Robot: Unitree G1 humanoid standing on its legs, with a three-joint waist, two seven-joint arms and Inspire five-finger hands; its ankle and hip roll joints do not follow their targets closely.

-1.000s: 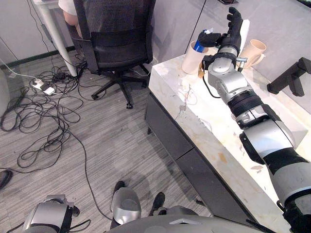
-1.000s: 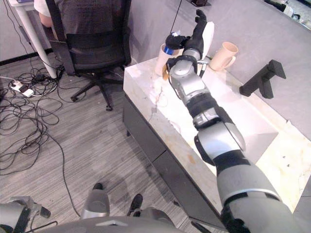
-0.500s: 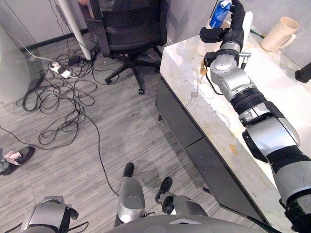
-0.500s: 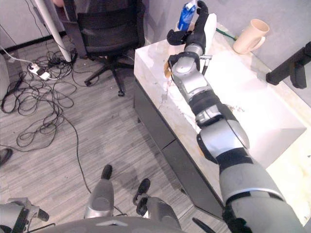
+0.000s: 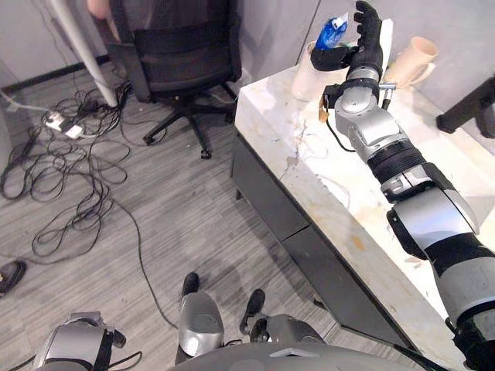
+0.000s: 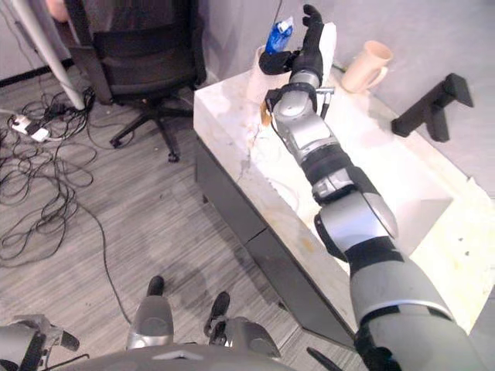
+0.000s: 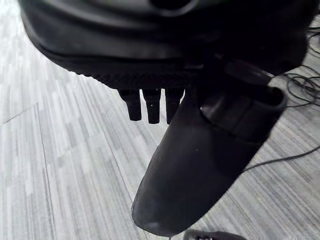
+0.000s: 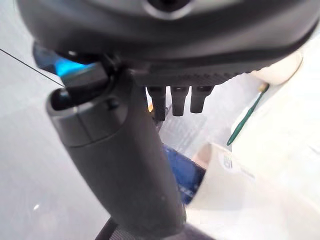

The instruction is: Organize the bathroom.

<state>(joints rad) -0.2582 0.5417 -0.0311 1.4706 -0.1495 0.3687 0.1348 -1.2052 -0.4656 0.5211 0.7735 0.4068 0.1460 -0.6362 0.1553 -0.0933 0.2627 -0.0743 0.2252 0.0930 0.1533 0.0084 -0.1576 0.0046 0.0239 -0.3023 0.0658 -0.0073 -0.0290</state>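
Head views: my right hand is raised at the upper right of the frame over the far corner of the counter, thumb and upright fingers spread open beside a blue tube, which is tilted in a tall cream cup. My right wrist view adds what the head views hide: the tube's blue body passes behind the thumb down toward the cup's rim, and a green toothbrush lies on the counter beyond. A mug stands just right of the hand, the black faucet at the right edge; my forearm runs below and left of them. An office chair and loose cables take the upper left floor. My left hand hangs over bare floor in its wrist view, fingers straight, holding nothing.
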